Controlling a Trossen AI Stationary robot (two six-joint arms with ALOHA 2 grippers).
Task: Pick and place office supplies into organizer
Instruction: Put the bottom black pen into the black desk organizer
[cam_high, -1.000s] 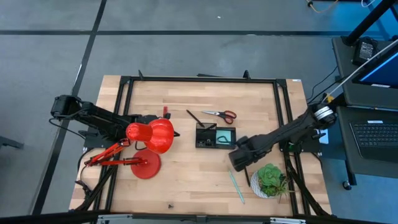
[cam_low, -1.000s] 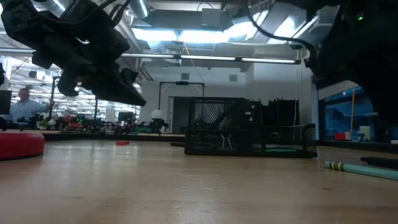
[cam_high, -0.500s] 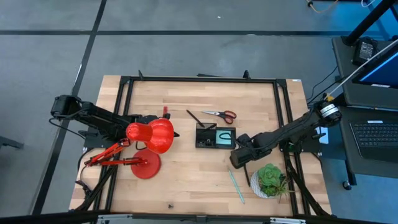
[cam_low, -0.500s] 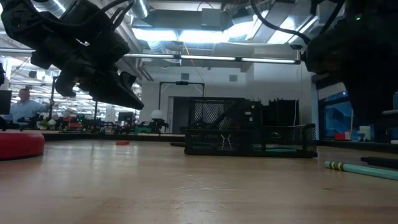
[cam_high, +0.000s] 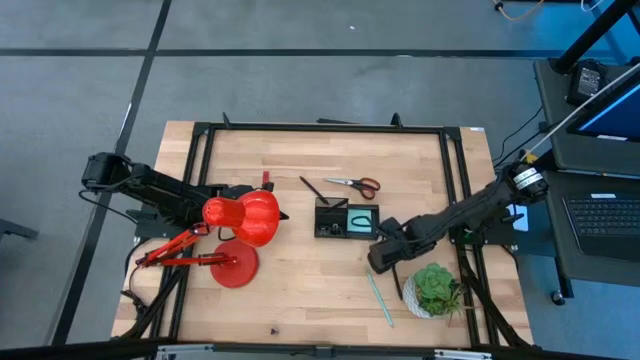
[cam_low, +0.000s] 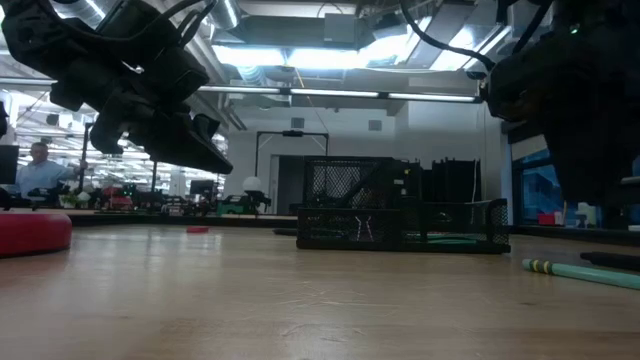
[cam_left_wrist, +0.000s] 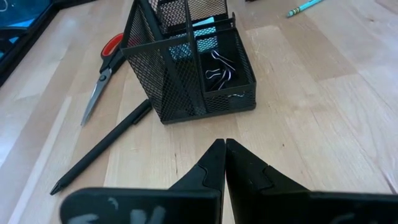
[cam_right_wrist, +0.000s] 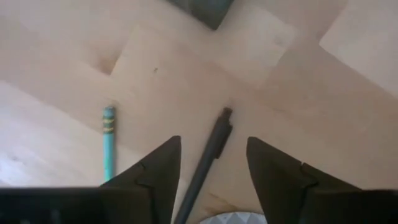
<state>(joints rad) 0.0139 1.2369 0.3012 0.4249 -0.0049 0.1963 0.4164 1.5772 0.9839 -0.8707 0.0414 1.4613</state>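
Right wrist view: right gripper (cam_right_wrist: 210, 158) fingers now spread wide vs narrower 1 s ago, straddling black pen (cam_right_wrist: 208, 152) nr teal pen (cam_right_wrist: 109, 142); pickup looks imminent. Left gripper (cam_left_wrist: 224, 163) shut, idle nr organizer (cam_left_wrist: 189, 68).

The black mesh organizer (cam_high: 346, 219) sat mid-counter, blue notes and binder clips inside; scissors (cam_high: 354, 183) and black pen (cam_high: 311, 187) lay behind it, teal pencil (cam_high: 379, 298) nearer the front.

My right gripper (cam_right_wrist: 211, 163) has opened its jaws over the black pen (cam_right_wrist: 208, 152), lower right of centre.
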